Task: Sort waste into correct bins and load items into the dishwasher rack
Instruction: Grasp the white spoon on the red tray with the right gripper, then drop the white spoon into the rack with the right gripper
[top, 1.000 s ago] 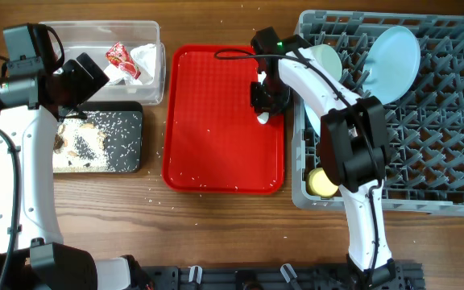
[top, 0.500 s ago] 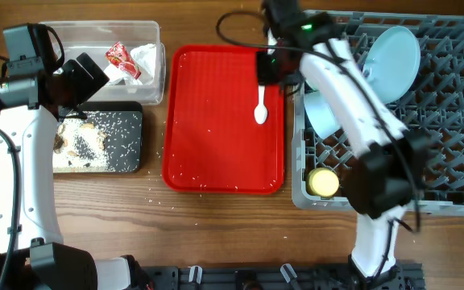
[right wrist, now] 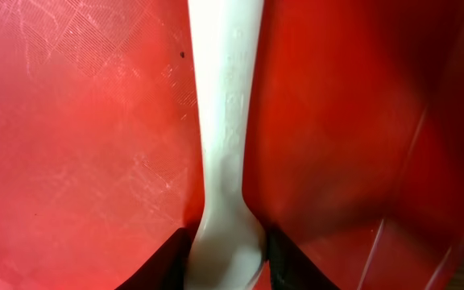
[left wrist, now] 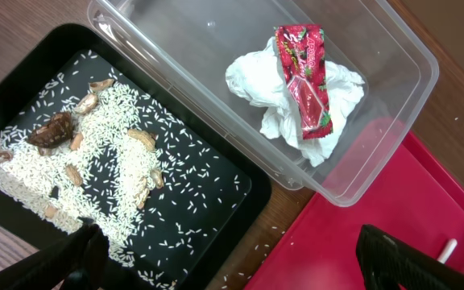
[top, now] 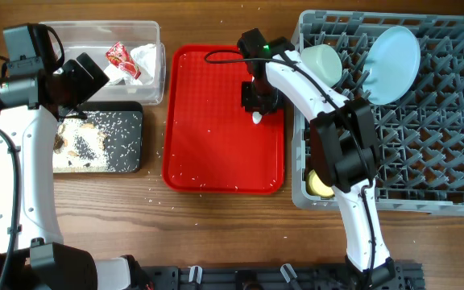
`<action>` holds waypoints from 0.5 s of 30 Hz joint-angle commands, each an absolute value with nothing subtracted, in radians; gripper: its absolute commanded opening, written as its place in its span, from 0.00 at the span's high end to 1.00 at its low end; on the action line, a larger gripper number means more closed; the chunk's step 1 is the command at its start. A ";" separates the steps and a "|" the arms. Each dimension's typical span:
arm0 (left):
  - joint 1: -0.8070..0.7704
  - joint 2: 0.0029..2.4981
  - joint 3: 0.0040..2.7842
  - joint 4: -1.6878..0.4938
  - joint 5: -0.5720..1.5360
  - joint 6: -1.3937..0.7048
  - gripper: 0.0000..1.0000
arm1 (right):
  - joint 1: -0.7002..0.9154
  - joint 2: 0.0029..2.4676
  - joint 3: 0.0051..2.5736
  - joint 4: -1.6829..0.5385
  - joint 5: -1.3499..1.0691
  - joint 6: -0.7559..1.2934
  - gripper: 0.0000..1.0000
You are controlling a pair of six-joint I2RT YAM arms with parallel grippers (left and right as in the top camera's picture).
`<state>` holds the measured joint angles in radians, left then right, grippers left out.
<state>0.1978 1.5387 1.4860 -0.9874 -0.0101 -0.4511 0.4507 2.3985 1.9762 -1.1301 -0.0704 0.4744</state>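
Note:
A white plastic spoon (top: 257,118) lies on the flat red tray (top: 208,145). My right gripper (top: 260,101) is down on it. In the right wrist view its fingers (right wrist: 225,250) press both sides of the spoon (right wrist: 224,121). My left gripper (top: 83,80) is open and empty above the near edges of the clear tub (top: 95,28) and the black tray (top: 131,109); its fingers (left wrist: 232,254) are spread wide. The tub holds the napkin (left wrist: 288,105) and the red wrapper (left wrist: 304,76). Rice scraps (left wrist: 111,161) lie in the black tray.
The grey dishwasher rack (top: 457,161) at the right holds a light blue plate (top: 393,52), a pale green-white bowl (top: 321,60) and a yellow cup (top: 322,182). Loose rice grains dot the red tray and the wood around it.
My right arm rose off the spoon and swung toward the rack, leaving the spoon on the red tray, then came back down onto it. The left arm has not moved.

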 commanded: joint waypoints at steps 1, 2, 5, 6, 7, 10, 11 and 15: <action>0.201 1.538 1.493 -0.985 -0.009 -0.453 0.00 | 0.458 2.471 1.968 -1.111 -0.117 0.476 0.82; 0.201 1.538 1.493 -0.985 -0.009 -0.453 0.00 | 0.458 2.471 1.968 -1.106 -0.127 0.471 0.92; 0.201 1.538 1.493 -0.985 -0.009 -0.453 0.00 | 0.457 2.450 1.980 -1.106 -0.164 0.426 0.96; 0.201 1.538 1.493 -0.985 -0.009 -0.453 0.00 | 0.457 2.425 1.982 -1.111 -0.162 0.411 0.96; 0.201 1.538 1.493 -0.985 -0.009 -0.453 0.00 | 0.457 2.371 1.982 -1.111 -0.163 0.370 0.96; 0.201 1.538 1.493 -0.985 -0.009 -0.453 0.00 | 0.455 2.112 1.982 -1.130 -0.103 0.289 0.96; 0.201 1.538 1.493 -0.985 -0.009 -0.453 0.00 | 0.453 2.004 1.982 -1.153 -0.001 0.287 0.96; 0.201 1.538 1.493 -0.985 -0.009 -0.453 0.00 | 0.434 1.672 1.982 -1.332 0.565 0.157 0.96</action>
